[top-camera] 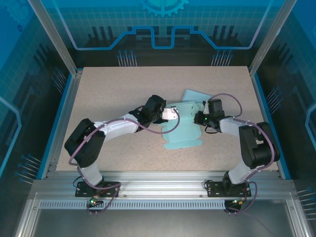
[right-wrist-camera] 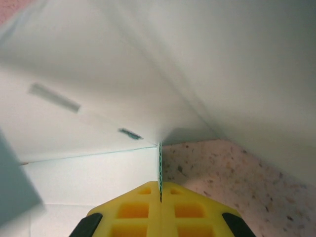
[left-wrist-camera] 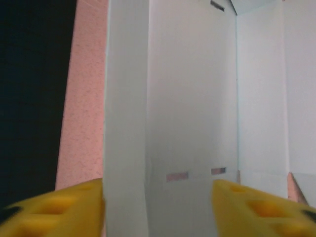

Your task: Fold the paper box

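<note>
Right gripper (right-wrist-camera: 160, 193): pads pressed together, clamped on a thin cut edge of the paper box (top-camera: 182, 132); the edge runs straight up out of the seam between my pads. Beyond it, in the right wrist view, white panels rise and lean over me and meet at a crease, with speckled table (top-camera: 123, 86) bare beneath on the right. Two small slots show in the panel to the left, nothing tucked into them. Left gripper (left-wrist-camera: 158, 210): pads standing wide apart, a tall upright panel with a narrow folded strip along its left side between them; I cannot tell whether either pad touches it, and it is not pinched. Two small slots sit low on that panel, also unfilled. From above, both grippers meet at the far middle part of the box, left from the left, right from the right, and the box lies near the table's centre, a little right of it. Its near portion is spread flat on the table, with the wavy cut outline plain, and another flap lies flat at the far right. Judgement: early to middle. Some panels are creased and lifted; no closed walls or locked tabs visible. Left to do: raise remaining sides, seat tabs in slots.
</note>
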### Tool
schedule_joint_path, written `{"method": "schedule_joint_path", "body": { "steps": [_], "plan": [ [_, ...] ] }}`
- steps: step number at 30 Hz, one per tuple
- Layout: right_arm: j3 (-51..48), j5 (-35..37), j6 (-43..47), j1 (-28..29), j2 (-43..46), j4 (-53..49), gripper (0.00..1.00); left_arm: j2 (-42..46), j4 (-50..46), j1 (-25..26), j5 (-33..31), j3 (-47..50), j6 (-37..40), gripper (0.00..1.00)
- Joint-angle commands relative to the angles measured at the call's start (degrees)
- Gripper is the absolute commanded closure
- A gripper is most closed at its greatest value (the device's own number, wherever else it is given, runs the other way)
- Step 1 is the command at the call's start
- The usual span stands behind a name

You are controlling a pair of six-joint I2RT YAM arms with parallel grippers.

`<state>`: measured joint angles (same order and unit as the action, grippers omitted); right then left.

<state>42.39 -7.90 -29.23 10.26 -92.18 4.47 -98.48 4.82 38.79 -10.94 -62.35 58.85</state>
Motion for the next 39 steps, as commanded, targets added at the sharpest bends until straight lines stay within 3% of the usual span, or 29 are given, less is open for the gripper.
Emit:
{"method": "schedule_joint_path", "body": {
  "steps": [1,5,10,13,15,22,30,39],
  "plan": [
    [-1.11,2.65,2.09,1.36,3.26,-4.93,1.0,6.67,1.68,-0.19,1.21,2.96,-2.72,0.17],
    [-2.13,3.89,3.11,2.21,4.88,-5.86,1.0,11.22,0.99,-1.21,3.95,5.37,-5.11,0.25],
    [-2.88,4.92,3.95,2.76,5.26,-5.79,1.0,10.69,0.28,-5.9,5.19,3.26,-10.75,0.36],
    [-3.19,5.39,4.61,3.01,5.52,-5.57,1.0,8.29,-8.29,-11.17,13.13,-3.95,-21.39,0.35],
    [-3.15,5.7,4.85,3.15,5.26,-5.48,1.0,5.61,-13.73,-13.16,18.16,-8.69,-24.24,0.32],
    [-2.53,6.13,5.17,3.49,3.94,-5.47,1.0,-8.31,-26.0,-14.17,24.72,-23.21,-19.01,0.31],
    [-2.3,6.36,5.18,3.45,3.42,-5.35,1.0,-19.95,-36.06,-18.21,36.73,-38.51,-21.99,0.38],
    [-2.19,6.23,5.46,3.53,3.15,-5.35,1.0,-28.32,-44.14,-18.31,37.86,-47.93,-22.42,0.38]
  ]
}}
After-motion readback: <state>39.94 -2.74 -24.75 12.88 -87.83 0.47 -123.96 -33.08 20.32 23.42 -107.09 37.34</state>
